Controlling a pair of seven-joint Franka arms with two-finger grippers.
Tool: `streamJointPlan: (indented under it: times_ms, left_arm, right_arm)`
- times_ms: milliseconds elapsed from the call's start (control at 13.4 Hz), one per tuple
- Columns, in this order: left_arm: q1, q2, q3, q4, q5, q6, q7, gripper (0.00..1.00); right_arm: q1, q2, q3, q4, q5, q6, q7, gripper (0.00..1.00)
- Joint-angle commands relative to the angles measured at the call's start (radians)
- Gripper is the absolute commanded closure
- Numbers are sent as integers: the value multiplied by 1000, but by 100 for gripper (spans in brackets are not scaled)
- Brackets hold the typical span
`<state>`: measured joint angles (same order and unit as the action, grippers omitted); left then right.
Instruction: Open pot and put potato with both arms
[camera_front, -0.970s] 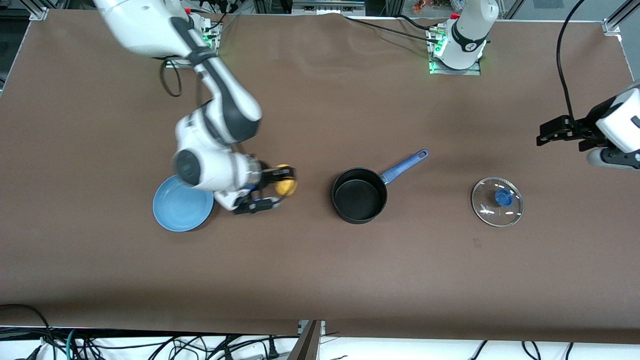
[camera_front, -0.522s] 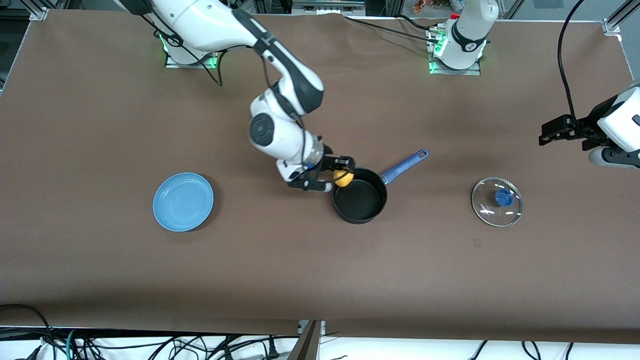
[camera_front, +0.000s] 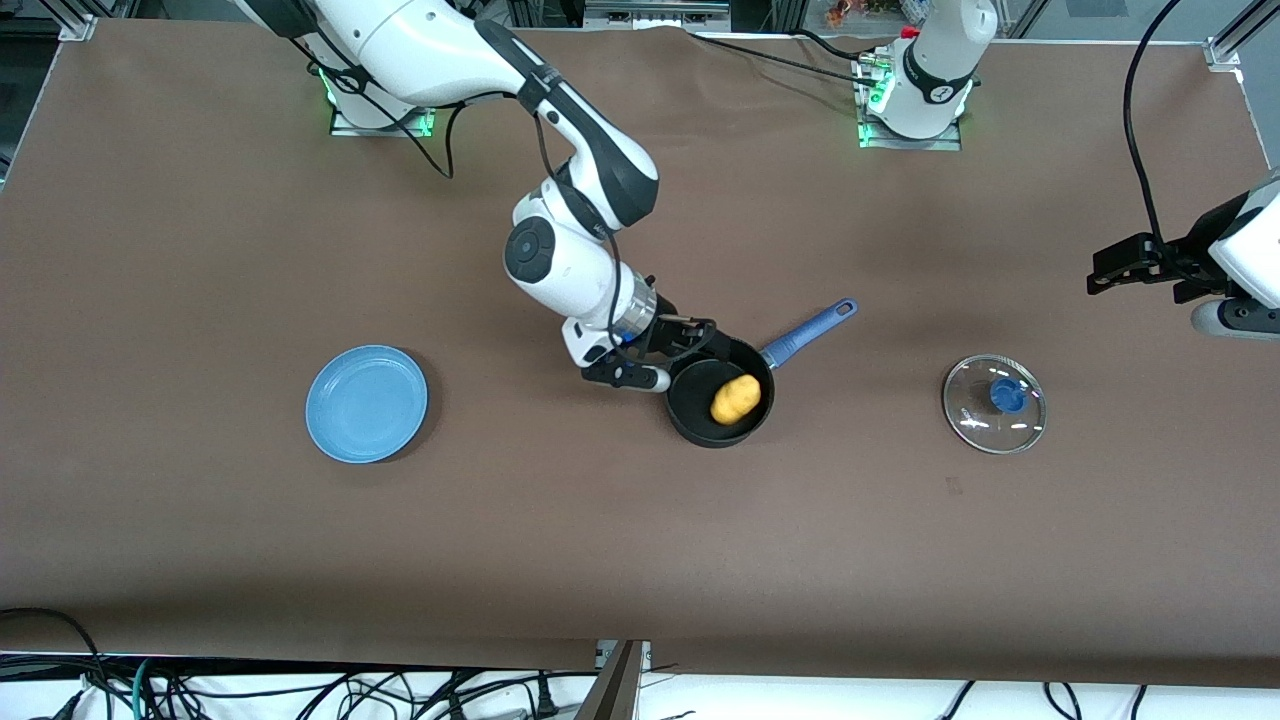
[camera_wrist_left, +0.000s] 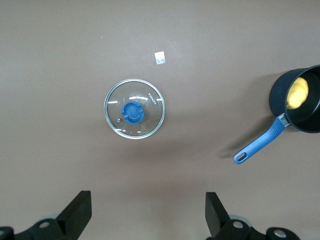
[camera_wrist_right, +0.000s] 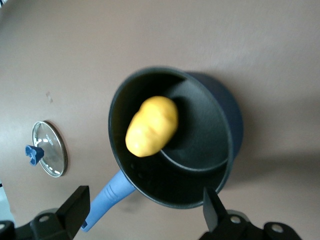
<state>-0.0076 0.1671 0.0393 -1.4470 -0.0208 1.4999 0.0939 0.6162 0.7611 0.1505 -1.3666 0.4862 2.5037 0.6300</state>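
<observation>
The black pot (camera_front: 690, 425) with a blue handle (camera_front: 810, 333) stands uncovered mid-table. The yellow potato (camera_front: 736, 398) lies inside it, free of any gripper. My right gripper (camera_front: 680, 352) is open and empty, over the pot's rim on the side toward the right arm's end. In the right wrist view the potato (camera_wrist_right: 151, 126) rests in the pot (camera_wrist_right: 200, 145), and the right gripper (camera_wrist_right: 145, 205) has its jaws wide apart. My left gripper (camera_front: 1097, 277) waits open and empty in the air at the left arm's end of the table; its own view (camera_wrist_left: 148, 210) shows the jaws apart.
The glass lid (camera_front: 994, 403) with a blue knob lies flat on the table between the pot and the left arm's end, also in the left wrist view (camera_wrist_left: 134, 108). A light-blue plate (camera_front: 366, 403) sits toward the right arm's end.
My right gripper carried the potato from beside the plate to the pot and let it go; the potato now lies inside. The left arm has hardly moved.
</observation>
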Motion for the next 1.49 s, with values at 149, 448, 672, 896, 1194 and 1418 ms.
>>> streamJointPlan:
  times_ms: [149, 448, 672, 896, 1194, 1418]
  left_arm:
    - [-3, 22, 1, 42, 21, -27, -2, 0]
    - [-2, 23, 1, 42, 19, -27, -2, 0]
    - [-3, 23, 1, 42, 19, -27, -2, 0]
    - [-3, 23, 1, 42, 18, -27, -2, 0]
    - [-2, 23, 2, 42, 16, -27, -2, 0]
    - [-3, 25, 2, 42, 16, -26, -3, 0]
  right_arm:
    - [-131, -132, -71, -6, -40, -302, -134, 0]
    - [-274, -228, -95, -17, -43, -599, -279, 0]
    - [-276, -380, -211, -83, -104, -782, -308, 0]
    - [-276, -575, -284, -185, -227, -931, -397, 0]
    - [-276, -779, -371, -324, -334, -974, -529, 0]
    - [-283, -838, -373, -318, -422, -1032, -570, 0]
